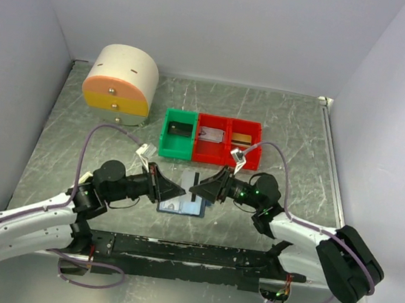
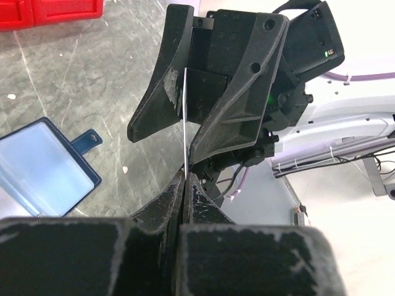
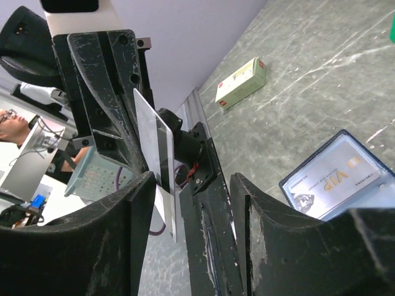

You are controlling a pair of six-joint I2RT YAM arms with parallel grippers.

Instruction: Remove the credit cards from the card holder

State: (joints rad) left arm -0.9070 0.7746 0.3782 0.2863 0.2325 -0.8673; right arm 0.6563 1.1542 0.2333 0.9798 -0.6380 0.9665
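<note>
The card holder (image 1: pixel 182 207) lies open and flat on the table, its pale blue-grey lining up (image 2: pixel 43 165). A pale credit card marked VIP (image 3: pixel 333 177) sits inside the card holder (image 3: pixel 376 197). Above the table my left gripper (image 2: pixel 184 179) is shut on the left edge of another credit card (image 2: pixel 184 117), holding it level and edge-on. My right gripper (image 3: pixel 192 179) faces it with its jaws apart on either side of that card (image 3: pixel 153 139), which is close to one finger (image 3: pixel 117 234) with a gap to the other. In the top view the two grippers (image 1: pixel 181 190) (image 1: pixel 199 188) meet over the holder.
A green bin (image 1: pixel 178 133) and red bins (image 1: pixel 228 140) with small items stand behind the holder. A cream and orange drawer unit (image 1: pixel 120 81) is at the back left. A cream box with a red label (image 3: pixel 241 83) lies on the table. A black rail (image 1: pixel 189 254) runs along the near edge.
</note>
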